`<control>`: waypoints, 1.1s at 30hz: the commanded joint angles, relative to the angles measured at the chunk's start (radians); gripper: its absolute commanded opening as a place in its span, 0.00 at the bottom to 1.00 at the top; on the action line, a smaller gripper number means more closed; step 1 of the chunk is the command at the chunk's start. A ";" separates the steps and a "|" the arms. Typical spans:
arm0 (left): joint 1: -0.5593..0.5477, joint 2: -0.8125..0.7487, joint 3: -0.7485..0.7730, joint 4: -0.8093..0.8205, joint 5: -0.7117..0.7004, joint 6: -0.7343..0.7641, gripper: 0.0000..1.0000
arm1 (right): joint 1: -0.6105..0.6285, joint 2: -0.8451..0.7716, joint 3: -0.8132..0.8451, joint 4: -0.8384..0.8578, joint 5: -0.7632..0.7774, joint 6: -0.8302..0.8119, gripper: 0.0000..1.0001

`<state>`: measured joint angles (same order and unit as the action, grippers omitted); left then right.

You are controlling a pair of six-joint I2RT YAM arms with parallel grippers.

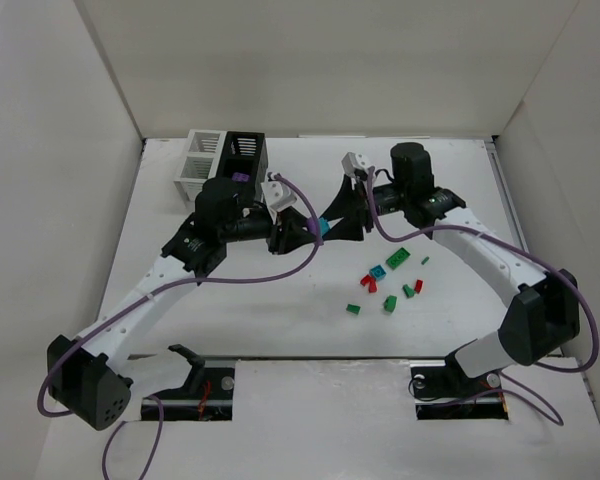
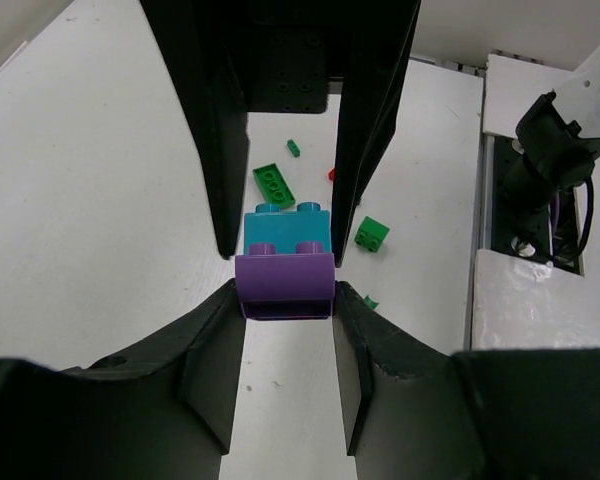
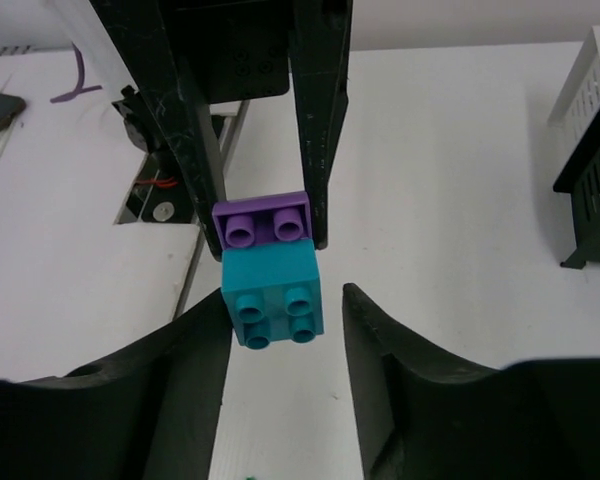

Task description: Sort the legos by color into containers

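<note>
Both arms meet tip to tip over the middle of the white table [image 1: 460,170]. The left gripper [image 2: 285,300] is pinching a small purple plastic brick [image 2: 285,280] tight between its fingers, and a chunkier teal plastic brick [image 2: 287,228] is stuck onto that purple one. The right gripper [image 3: 283,315] faces it from the opposite side, jaws half spread around the teal brick. One finger looks right up against it, but the right wrist view shows a sliver of gap at the other, so no real clamp there. The white slatted box [image 1: 202,160] and black slatted box [image 1: 248,150] sit joined at the far left of the table, something purple showing in the black one. Loose green, red and teal bricks [image 1: 390,302] lie scattered near the right arm, well apart from the boxes.
</note>
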<state>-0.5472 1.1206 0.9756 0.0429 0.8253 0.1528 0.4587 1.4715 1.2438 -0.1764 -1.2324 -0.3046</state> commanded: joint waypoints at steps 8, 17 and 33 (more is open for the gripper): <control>-0.007 -0.035 -0.005 0.055 -0.046 -0.021 0.00 | 0.017 0.021 0.048 0.002 -0.069 -0.031 0.22; -0.007 -0.054 -0.037 0.022 -0.290 -0.064 0.00 | -0.147 -0.008 0.025 -0.072 0.059 -0.019 0.11; 0.317 0.295 0.263 -0.006 -0.862 -0.559 0.00 | -0.293 0.001 0.036 -0.044 0.198 0.050 0.04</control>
<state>-0.2916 1.3491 1.1381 0.0242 0.0811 -0.2497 0.1871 1.4857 1.2549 -0.2470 -1.0729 -0.2718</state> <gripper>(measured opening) 0.333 0.426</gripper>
